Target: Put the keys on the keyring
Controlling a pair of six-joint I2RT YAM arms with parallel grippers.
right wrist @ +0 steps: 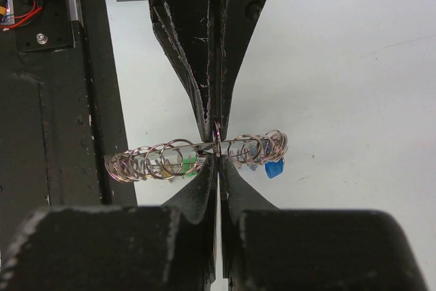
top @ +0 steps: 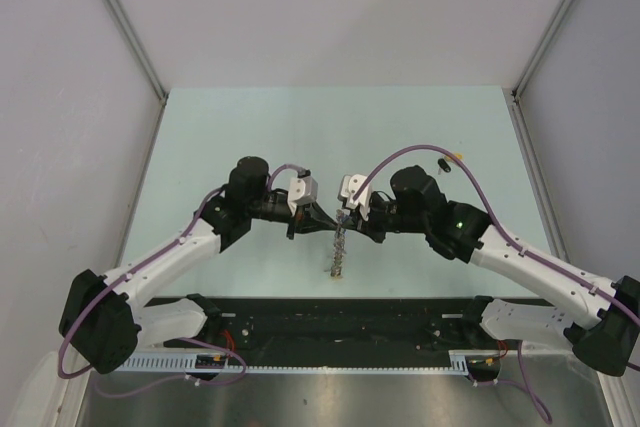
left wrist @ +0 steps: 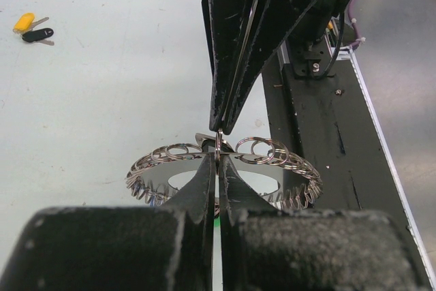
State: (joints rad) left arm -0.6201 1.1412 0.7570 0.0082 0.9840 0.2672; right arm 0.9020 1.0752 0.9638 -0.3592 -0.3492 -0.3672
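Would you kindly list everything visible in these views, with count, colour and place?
keyring: one, silver with blue and green tags, table centre, pinched between both grippers
keys: two, one black-tagged, one yellow-tagged, side by side on the table beyond the right arm
table: one, pale green
walls: grey, left, right and back
base rail: one, black, near edge
cables: two, purple, one along each arm
left gripper: one, black, shut on the keyring
right gripper: one, black, shut on the keyring
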